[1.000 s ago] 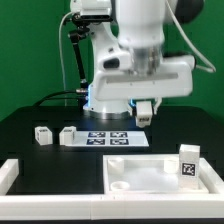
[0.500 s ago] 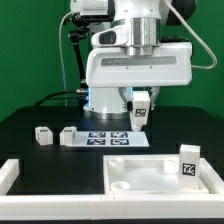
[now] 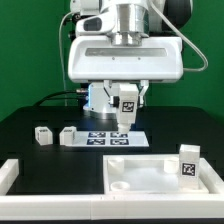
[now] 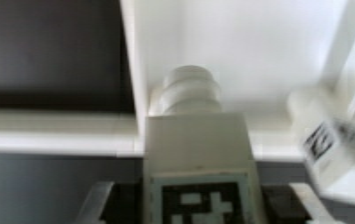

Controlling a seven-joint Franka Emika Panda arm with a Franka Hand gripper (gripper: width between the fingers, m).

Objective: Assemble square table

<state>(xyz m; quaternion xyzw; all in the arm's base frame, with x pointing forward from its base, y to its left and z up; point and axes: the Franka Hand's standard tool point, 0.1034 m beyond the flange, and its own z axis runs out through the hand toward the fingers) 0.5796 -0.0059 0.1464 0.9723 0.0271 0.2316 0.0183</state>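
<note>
Exterior view: the only print is black-white marker tags, no readable words; the gripper (image 3: 127,101) is clamped on a short white leg (image 3: 125,119), tag facing the camera, hanging upright in the air above the marker board (image 3: 112,140). Versus a second ago the hand has moved toward the exterior view's left and turned, so the tag shows square-on instead of angled. Big white square slab (image 3: 150,181) lies flat on the black table (image 3: 30,152), near the front on the exterior view's right, round socket visible in its near corner, with an upright leg (image 3: 188,163) standing at its right side. First loose leg (image 3: 42,134) and second loose leg (image 3: 68,134) sit just beside each other by the marker board. White rail (image 3: 10,172) runs along the front left. Wrist view: gripper (image 4: 195,206) pinches the leg (image 4: 192,100), tag blurred, round end pointing away over the slab (image 4: 245,35); a blurred white piece (image 4: 334,140) is beside it
</note>
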